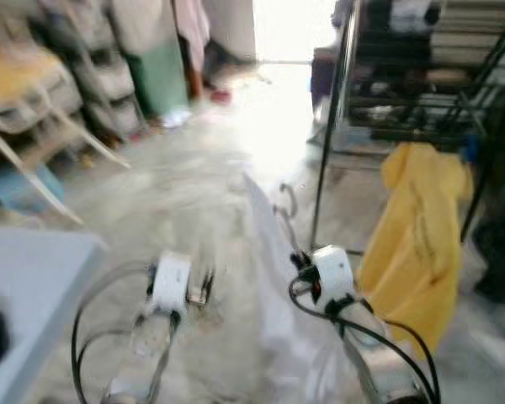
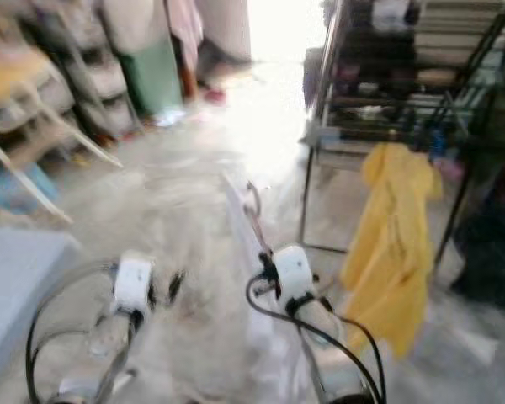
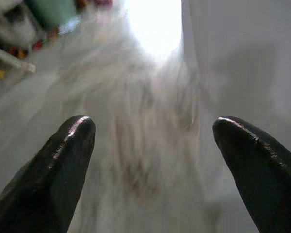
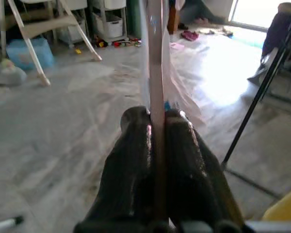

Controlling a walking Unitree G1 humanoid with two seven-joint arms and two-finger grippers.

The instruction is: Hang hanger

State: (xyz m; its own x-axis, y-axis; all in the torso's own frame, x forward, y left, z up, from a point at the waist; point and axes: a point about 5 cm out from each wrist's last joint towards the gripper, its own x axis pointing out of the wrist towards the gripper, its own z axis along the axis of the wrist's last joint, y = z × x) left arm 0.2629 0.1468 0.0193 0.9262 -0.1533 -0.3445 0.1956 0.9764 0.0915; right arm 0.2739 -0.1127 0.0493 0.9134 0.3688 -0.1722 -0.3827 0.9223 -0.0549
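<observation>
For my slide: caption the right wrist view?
Right gripper clamps a pink hanger carrying a white garment.

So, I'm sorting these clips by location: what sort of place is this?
Probably a home laundry or storage area: a yellow garment draped on a black metal rack, stacked storage drawers, and a bare stone floor.

My arms are silver with white wrist blocks, black cables looping off each. Left gripper (image 3: 153, 145) and right gripper (image 4: 157, 121): two long, glossy black fingers with rounded tips.
</observation>
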